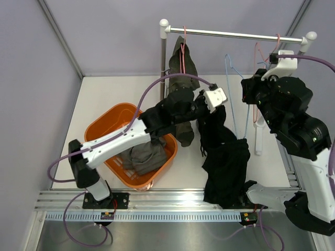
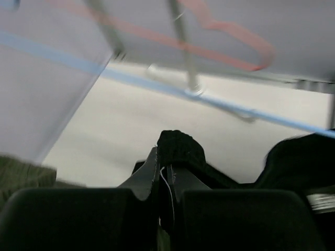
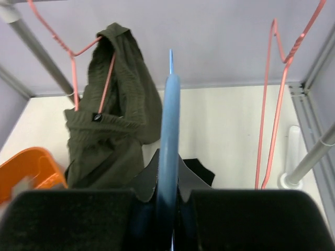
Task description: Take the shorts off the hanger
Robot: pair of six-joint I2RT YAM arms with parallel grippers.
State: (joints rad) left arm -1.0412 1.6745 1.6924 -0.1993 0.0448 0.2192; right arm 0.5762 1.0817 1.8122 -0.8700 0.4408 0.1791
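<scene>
Black shorts (image 1: 226, 162) hang from my left gripper (image 1: 215, 98), which is shut on their top edge; the bunched black cloth (image 2: 180, 148) shows between its jaws (image 2: 166, 168). My right gripper (image 1: 245, 90) is shut on a thin blue hanger (image 1: 247, 121), whose wire runs up between its jaws (image 3: 168, 172) in the right wrist view (image 3: 169, 120). The blue hanger's lower end is in the top of the shorts, at their right side. A corner of the black cloth (image 3: 200, 170) shows below the right gripper.
Olive shorts (image 1: 184, 63) hang on a pink hanger (image 3: 73, 49) from the rail (image 1: 235, 35). An empty pink hanger (image 3: 280, 83) hangs at the right end. An orange basket (image 1: 107, 123) holding a grey garment (image 1: 146, 156) stands at front left.
</scene>
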